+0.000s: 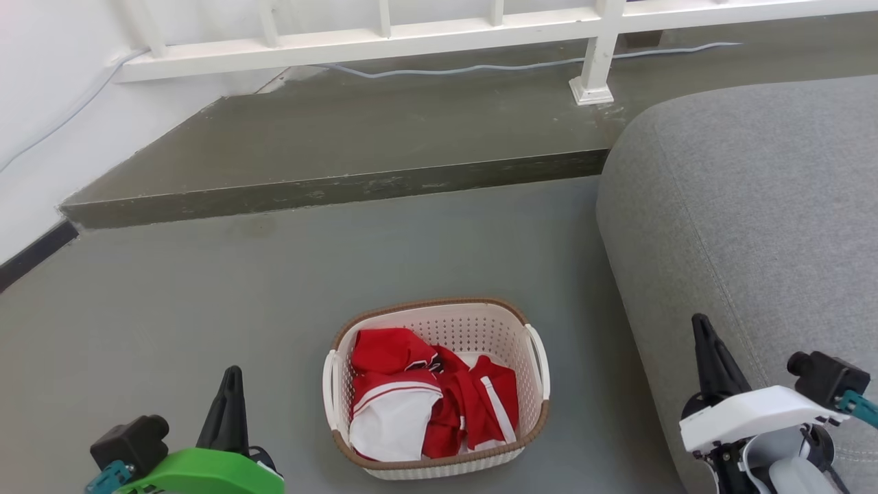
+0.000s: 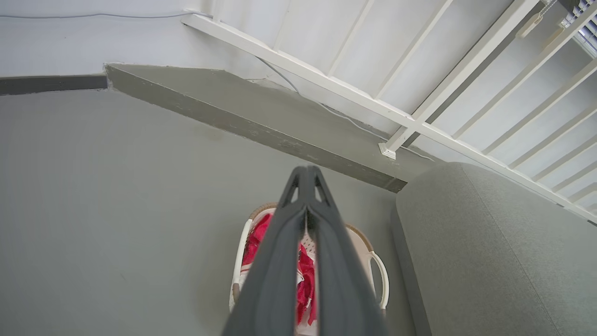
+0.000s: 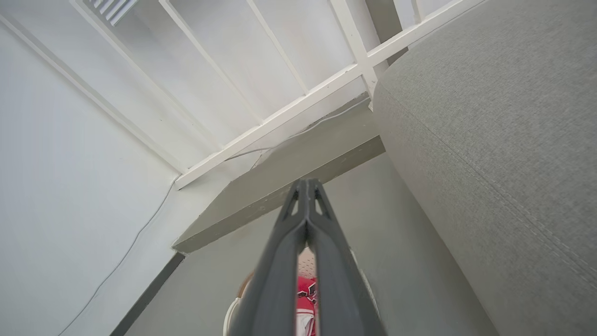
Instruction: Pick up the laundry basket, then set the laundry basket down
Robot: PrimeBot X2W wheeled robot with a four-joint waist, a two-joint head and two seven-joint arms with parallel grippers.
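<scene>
The laundry basket (image 1: 480, 329) stands on the grey floor between my two arms, cream with perforated walls, a brown rim and white side handles. Red and white clothes (image 1: 425, 401) lie inside it. My left gripper (image 1: 232, 381) is at the lower left, clear of the basket and shut with nothing in it. My right gripper (image 1: 701, 329) is at the lower right over the sofa's edge, also shut and empty. In the left wrist view the shut left gripper (image 2: 306, 171) partly covers the basket (image 2: 378, 266). Behind the shut right gripper (image 3: 305, 183) a bit of the basket (image 3: 305, 263) peeks through.
A grey sofa (image 1: 754, 206) rises close on the basket's right. A low step (image 1: 329, 189) crosses the floor beyond, with a white railing (image 1: 425, 34) and a cable (image 1: 480, 67) on it. A white wall (image 1: 41, 103) is at the left.
</scene>
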